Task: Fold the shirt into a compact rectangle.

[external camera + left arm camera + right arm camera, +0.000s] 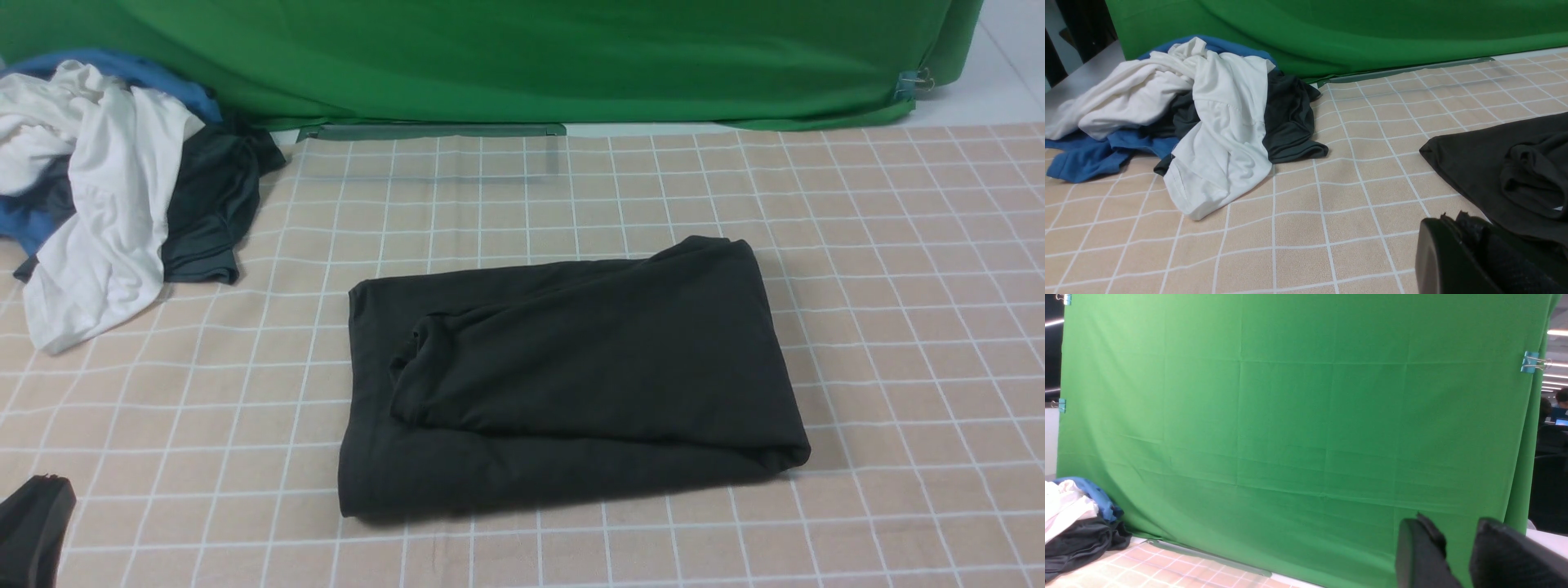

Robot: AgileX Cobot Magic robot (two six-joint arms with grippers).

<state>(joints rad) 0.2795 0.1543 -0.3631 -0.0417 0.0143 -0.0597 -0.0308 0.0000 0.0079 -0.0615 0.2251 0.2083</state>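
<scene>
- The shirt [571, 376] lay folded into a rough rectangle near the middle of the checked cloth [898, 327], its upper layer bunched into a small roll at its left side.
- No print or label showed on it in the front view; a tiny white speck sat at its fold in my left wrist view, too small to read.
- My left gripper [33, 531] sat low at the near left corner of the front view, well apart from the shirt and touching nothing.
- In my left wrist view both dark fingers [1453, 261] showed, shut together.
- My right gripper [1457, 555] was out of the front view; my right wrist view showed its two fingers with a gap between them, holding nothing, pointed toward the backdrop.
- A pile of clothes [106, 188] lay at the far left of the cloth, well apart from the shirt: a white garment [1220, 122] draped over a dark grey one [1290, 118] and a blue one [1086, 155].
- The green backdrop [522, 57] hung along the far edge, held by blue clips [1531, 362].
</scene>
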